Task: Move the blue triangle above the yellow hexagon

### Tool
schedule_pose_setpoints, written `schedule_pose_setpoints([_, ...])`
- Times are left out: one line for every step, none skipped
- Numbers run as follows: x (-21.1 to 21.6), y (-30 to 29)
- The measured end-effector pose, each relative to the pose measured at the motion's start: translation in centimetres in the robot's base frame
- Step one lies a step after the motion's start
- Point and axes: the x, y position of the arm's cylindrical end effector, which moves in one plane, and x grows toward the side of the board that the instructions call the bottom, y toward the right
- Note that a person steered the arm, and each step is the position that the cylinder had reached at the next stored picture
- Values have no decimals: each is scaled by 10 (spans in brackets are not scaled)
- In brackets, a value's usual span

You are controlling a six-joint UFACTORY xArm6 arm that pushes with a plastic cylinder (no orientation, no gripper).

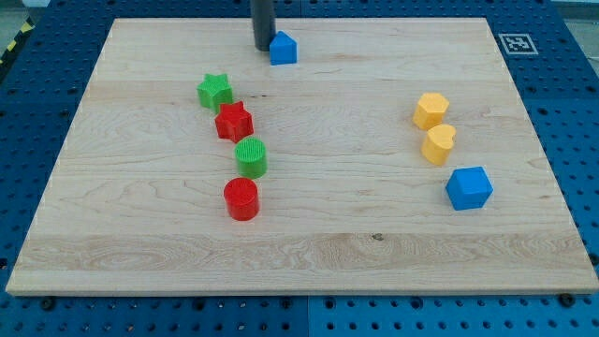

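Observation:
The blue triangle (284,48) lies near the view's top, left of centre, on the wooden board (374,234). My tip (263,48) stands right against its left side, touching or nearly so. The yellow hexagon (430,110) lies at the view's right, well to the right of and below the blue triangle.
A yellow heart (438,144) sits just below the hexagon, and a blue cube (468,188) below that. At the left stand a green star (215,92), a red star (234,122), a green cylinder (251,157) and a red cylinder (241,198) in a slanting line.

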Motion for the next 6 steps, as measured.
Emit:
schedule_pose_setpoints([2,32])
schedule_pose_setpoints([15,43])
schedule_pose_setpoints([47,44])
schedule_pose_setpoints([70,64])
schedule_pose_setpoints([89,79])
schedule_pose_setpoints([105,79])
